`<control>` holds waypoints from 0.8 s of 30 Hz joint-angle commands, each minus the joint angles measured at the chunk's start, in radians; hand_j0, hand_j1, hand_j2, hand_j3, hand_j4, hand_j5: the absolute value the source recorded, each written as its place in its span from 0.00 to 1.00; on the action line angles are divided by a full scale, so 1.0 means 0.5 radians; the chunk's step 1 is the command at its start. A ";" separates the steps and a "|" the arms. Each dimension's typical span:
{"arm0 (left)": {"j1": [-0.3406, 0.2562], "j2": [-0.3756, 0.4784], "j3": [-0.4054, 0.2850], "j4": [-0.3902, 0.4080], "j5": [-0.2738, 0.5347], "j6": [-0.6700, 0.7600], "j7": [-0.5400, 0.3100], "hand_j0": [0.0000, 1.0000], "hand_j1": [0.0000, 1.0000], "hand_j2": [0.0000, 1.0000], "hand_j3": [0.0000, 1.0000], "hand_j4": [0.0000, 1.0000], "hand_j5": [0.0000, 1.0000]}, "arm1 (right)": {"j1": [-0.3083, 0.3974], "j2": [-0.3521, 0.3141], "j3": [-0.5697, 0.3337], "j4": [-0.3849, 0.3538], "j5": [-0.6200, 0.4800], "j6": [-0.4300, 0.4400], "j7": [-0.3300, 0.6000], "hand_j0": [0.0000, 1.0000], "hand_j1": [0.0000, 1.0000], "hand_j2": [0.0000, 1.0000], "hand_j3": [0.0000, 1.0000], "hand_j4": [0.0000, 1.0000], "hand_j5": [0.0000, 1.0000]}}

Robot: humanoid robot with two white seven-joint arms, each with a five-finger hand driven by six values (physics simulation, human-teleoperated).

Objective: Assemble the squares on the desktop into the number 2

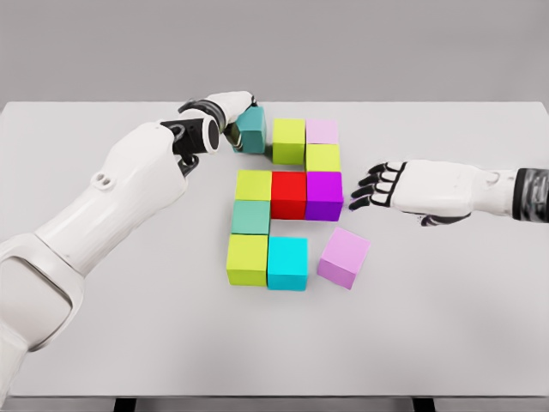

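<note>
teal cube (254, 127) in left hand (232, 116), lime cube (289, 140) just beside

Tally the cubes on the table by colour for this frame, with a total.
Teal/dark teal: 1, teal cube in the left hand
Yellow-green: 4, e.g.
Pale pink/lilac: 2, e.g.
Red: 1
Purple: 1
Sea green: 1
Cyan: 1
Total: 11
</note>
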 commanded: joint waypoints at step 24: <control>0.000 0.354 -0.033 -0.188 0.069 0.009 -0.038 1.00 1.00 1.00 1.00 1.00 1.00 | -0.040 0.075 0.288 0.311 0.123 0.006 -0.001 1.00 1.00 1.00 1.00 1.00 1.00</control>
